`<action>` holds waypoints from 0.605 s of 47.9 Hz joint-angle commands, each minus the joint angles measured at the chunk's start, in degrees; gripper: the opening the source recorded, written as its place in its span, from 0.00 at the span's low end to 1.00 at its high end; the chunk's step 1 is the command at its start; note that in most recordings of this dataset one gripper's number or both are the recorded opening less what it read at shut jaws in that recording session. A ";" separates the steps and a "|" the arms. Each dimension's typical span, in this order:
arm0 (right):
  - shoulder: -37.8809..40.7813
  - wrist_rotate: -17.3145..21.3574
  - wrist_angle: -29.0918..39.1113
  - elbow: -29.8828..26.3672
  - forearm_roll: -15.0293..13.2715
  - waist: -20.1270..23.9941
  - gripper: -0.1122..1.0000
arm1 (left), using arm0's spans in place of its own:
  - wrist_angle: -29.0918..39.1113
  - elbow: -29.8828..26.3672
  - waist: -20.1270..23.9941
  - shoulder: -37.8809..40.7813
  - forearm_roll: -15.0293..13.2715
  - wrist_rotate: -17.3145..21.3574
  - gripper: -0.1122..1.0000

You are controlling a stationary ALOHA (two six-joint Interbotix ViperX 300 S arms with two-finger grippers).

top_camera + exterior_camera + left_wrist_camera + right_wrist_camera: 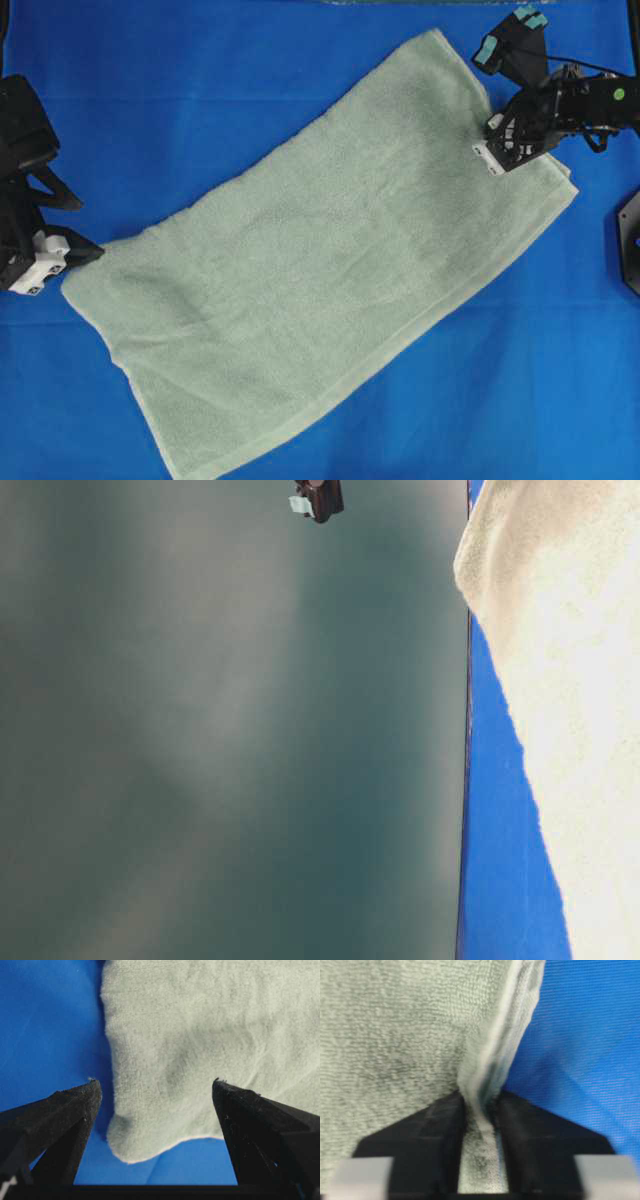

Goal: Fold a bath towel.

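Blue table cloth point(200, 100); right gripper point(480, 1110) pinches bath towel point(320, 260) edge.

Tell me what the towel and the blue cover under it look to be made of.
Towel: looks like terry cloth, matte pale green with a fuzzy looped pile and a flat woven hem band. Blue cover: probably a smooth, thin fabric; the right wrist view shows a fine weave and no pile.

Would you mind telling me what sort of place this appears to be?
Probably a robot lab bench rather than a home: a blue cloth covers the table, two black arms with tools, left and right, flank a towel, and cameras sit on the wrists.
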 commanded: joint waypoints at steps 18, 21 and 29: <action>-7.12 0.09 8.61 -3.25 4.22 5.27 0.23 | -0.35 -1.05 0.18 0.18 0.09 0.09 0.88; -9.58 0.18 11.16 -5.10 5.10 8.44 0.23 | -0.44 -0.97 0.18 0.18 0.00 0.09 0.88; -11.34 4.13 15.91 -11.34 6.06 18.11 0.23 | -2.20 -1.05 0.18 0.35 0.09 0.44 0.88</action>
